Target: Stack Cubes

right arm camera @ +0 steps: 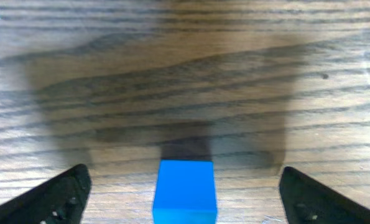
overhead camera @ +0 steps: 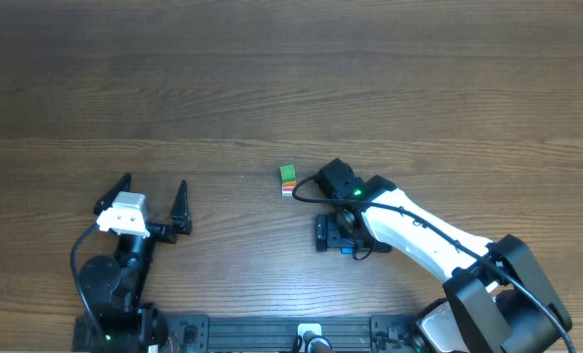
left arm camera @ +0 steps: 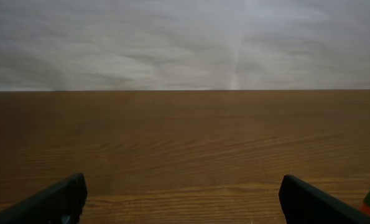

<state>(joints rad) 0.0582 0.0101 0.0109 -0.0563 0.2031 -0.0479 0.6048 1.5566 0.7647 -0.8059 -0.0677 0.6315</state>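
The right gripper point(right arm camera: 185, 200) is open, with the blue cube point(right arm camera: 185, 190) lying on the table between its fingers. A green cube point(overhead camera: 288, 173) sits on an orange cube point(overhead camera: 288, 185) just left of it. The left gripper point(overhead camera: 154, 186), also open, is well to the left.

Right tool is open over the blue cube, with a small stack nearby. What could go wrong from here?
1. The right tool has its fingers wide of the blue cube; an uneven close might push or twist it instead of gripping it.
2. The green cube sits on an orange cube close to the right arm; a careless lift or off-centre placement could topple that stack.
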